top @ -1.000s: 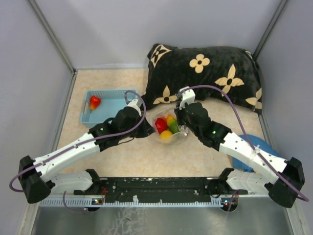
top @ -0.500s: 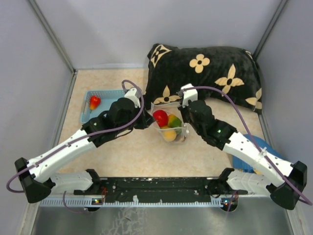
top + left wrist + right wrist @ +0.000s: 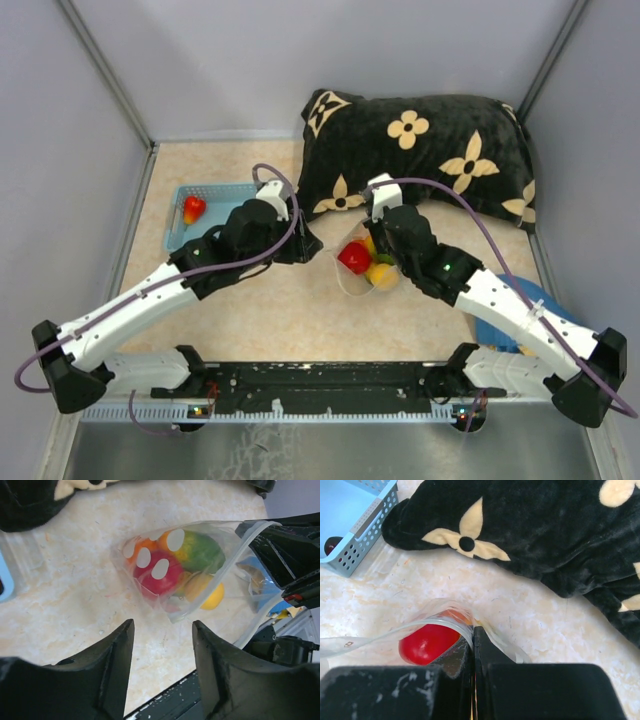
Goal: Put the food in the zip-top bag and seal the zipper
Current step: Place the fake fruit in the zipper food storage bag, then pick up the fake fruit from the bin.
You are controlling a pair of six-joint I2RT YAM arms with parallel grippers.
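Clear plastic with white dots: that is the zip-top bag [image 3: 360, 270], in the middle of the surface [image 3: 280, 310], just in front of the black pillow [image 3: 420, 160] with pale flowers. Your right pincer [image 3: 473, 630] is squeezed tight on the bag's top edge, right at the zipper [image 3: 385, 633]. You cannot tell if the zipper is pressed closed. Inside the bag you see the food: a red piece [image 3: 160, 577], a green piece [image 3: 200, 552], a yellow piece [image 3: 212, 597] and an orange piece [image 3: 145, 545], all bunched together. Your left pincer [image 3: 162, 630] is near the bag's other side. Its fingers are apart and hold nothing. One more red toy [image 3: 192, 208] lies in the blue basket [image 3: 225, 190], off to your left, well apart from the bag.
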